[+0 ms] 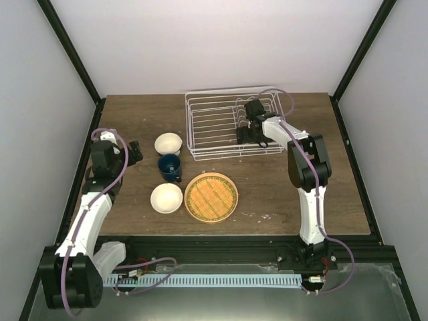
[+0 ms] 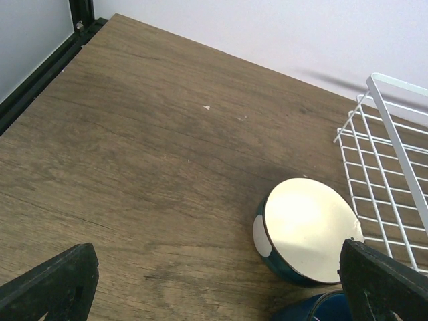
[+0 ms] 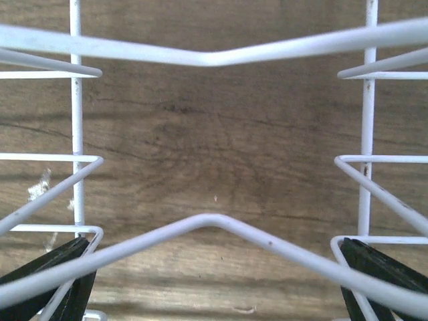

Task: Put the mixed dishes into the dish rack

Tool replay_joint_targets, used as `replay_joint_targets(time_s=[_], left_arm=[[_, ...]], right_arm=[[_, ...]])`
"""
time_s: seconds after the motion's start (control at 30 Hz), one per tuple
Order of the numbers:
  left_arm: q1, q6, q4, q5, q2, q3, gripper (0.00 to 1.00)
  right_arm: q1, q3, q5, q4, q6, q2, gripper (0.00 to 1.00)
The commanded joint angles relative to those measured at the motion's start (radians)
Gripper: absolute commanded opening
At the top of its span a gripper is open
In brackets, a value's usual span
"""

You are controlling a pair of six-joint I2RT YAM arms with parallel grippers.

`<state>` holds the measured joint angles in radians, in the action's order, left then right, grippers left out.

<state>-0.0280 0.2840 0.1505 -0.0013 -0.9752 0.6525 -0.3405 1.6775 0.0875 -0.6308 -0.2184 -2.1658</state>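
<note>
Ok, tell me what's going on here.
Nothing is in the rack yet. The far bowl, cup, near bowl and plate all sit on the table outside it. The right fingers are open among the rack's wires, holding nothing; the left fingers are open near the far bowl, also empty.

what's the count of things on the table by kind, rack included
cream-white bowls: 2 (far bowl, near bowl)
dark blue cup: 1
orange woven-pattern plate: 1
white wire dish rack: 1
total: 5
</note>
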Motion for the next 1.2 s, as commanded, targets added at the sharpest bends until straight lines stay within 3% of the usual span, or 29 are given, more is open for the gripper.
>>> replay_joint_targets(time_s=[0.0,0.27,0.63,1.17], left_arm=[[0.001,0.002,-0.026,0.011,-0.005,-0.002,1.00],[0.001,0.007,-0.032,0.024,-0.015,-0.001,1.00],[0.002,0.030,-0.015,0.022,0.036,-0.008,1.00],[0.001,0.023,0.001,0.006,0.031,-0.003,1.00]], right_arm=[[-0.005,-0.054,0.023,-0.054,-0.014,0.065,1.00],[-0.005,-0.187,0.074,-0.086,-0.072,0.186,1.00],[-0.005,-0.456,0.067,-0.004,-0.126,0.370,1.00],[-0.013,-0.324,0.055,-0.066,-0.112,0.437,1.00]])
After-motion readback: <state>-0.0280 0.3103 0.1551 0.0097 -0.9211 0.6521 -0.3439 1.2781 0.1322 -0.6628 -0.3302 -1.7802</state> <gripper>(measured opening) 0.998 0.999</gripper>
